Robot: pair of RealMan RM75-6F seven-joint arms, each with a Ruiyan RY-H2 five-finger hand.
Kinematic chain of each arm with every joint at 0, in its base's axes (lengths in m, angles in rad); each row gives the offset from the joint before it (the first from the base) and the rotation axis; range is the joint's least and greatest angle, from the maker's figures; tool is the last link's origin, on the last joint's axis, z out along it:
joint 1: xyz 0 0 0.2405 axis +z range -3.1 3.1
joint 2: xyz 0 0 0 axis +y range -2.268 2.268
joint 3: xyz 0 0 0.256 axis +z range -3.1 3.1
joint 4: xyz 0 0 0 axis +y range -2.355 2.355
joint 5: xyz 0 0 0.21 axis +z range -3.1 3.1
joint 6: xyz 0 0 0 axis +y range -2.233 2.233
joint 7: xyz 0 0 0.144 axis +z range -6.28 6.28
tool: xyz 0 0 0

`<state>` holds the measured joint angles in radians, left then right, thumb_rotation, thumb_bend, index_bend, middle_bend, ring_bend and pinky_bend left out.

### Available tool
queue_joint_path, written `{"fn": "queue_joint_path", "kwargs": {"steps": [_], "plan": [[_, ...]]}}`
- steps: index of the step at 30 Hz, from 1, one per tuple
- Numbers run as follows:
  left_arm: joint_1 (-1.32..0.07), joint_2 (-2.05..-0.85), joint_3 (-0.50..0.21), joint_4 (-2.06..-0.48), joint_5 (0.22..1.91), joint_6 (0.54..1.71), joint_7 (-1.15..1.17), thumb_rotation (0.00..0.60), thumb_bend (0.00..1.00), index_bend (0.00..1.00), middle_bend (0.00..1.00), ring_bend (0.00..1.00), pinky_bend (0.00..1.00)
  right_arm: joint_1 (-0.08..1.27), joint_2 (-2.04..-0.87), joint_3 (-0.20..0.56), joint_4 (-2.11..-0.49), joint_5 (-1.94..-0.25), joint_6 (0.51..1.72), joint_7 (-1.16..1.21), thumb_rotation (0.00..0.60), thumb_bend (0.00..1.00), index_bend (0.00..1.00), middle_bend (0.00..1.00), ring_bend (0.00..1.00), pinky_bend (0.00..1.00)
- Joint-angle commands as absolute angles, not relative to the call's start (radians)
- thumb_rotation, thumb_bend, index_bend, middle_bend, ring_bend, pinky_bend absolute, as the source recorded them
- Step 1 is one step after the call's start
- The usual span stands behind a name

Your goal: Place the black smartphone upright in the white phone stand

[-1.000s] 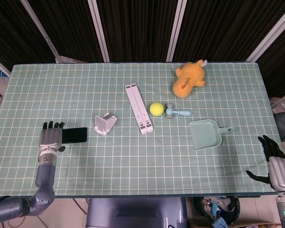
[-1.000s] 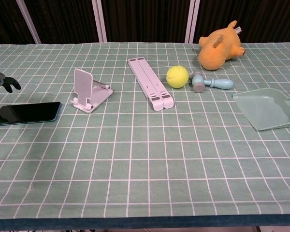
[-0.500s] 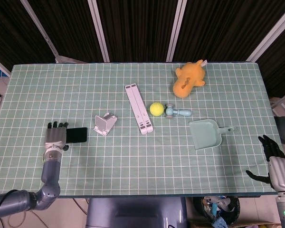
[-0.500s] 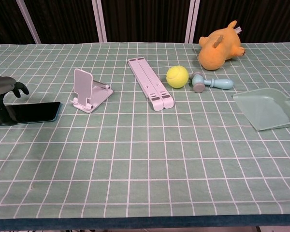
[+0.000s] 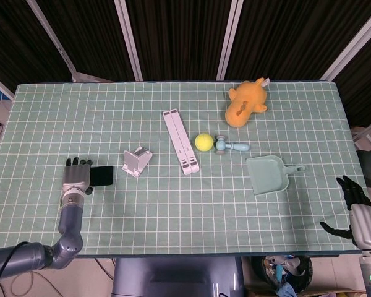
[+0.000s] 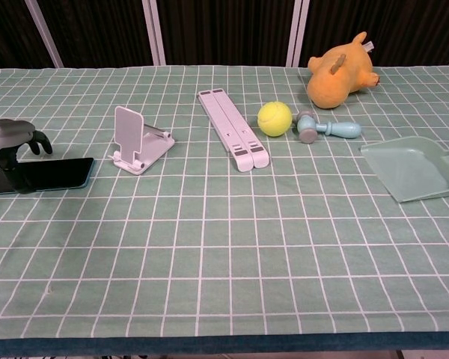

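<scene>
Two robot hands showed. The left robot hand (image 5: 76,177) hung over the left end of the phone (image 6: 51,173), fingers curled down onto it; whether it gripped could not be told. The phone lay flat on the surface (image 6: 224,247), just left of the stand (image 6: 135,139). The right robot hand (image 5: 357,213) hung released off the surface's near right corner.

The tabletop (image 5: 173,204) carries a green cloth with a white grid, edged by a dark blue hem along the near side in the chest view. Behind it hangs a black pleated curtain (image 5: 179,37), crossed by slanted pale metal bars (image 5: 128,40). Lighting is even, without strong shadows.
</scene>
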<state>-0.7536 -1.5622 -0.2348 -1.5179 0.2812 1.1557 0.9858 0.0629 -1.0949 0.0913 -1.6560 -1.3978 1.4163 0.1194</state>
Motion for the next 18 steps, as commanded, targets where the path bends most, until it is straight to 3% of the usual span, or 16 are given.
{"fn": "queue_joint_path", "kwargs": {"steps": [1, 18], "plan": [[-0.760, -1.565, -0.231, -1.512, 0.275, 1.153, 0.987, 0.600, 0.25, 0.18, 0.15, 0.00, 0.00, 0.063, -1.095, 0.092, -1.655, -1.397, 1.417, 0.120, 0.600, 0.06, 0.00, 0.00, 0.00, 0.20], [-0.788, -1.582, -0.226, -1.483, 0.228, 1.148, 0.975, 0.600, 0.27, 0.20, 0.19, 0.00, 0.00, 0.062, -1.094, 0.093, -1.658, -1.393, 1.415, 0.124, 0.600, 0.08, 0.00, 0.00, 0.00, 0.20]]}}
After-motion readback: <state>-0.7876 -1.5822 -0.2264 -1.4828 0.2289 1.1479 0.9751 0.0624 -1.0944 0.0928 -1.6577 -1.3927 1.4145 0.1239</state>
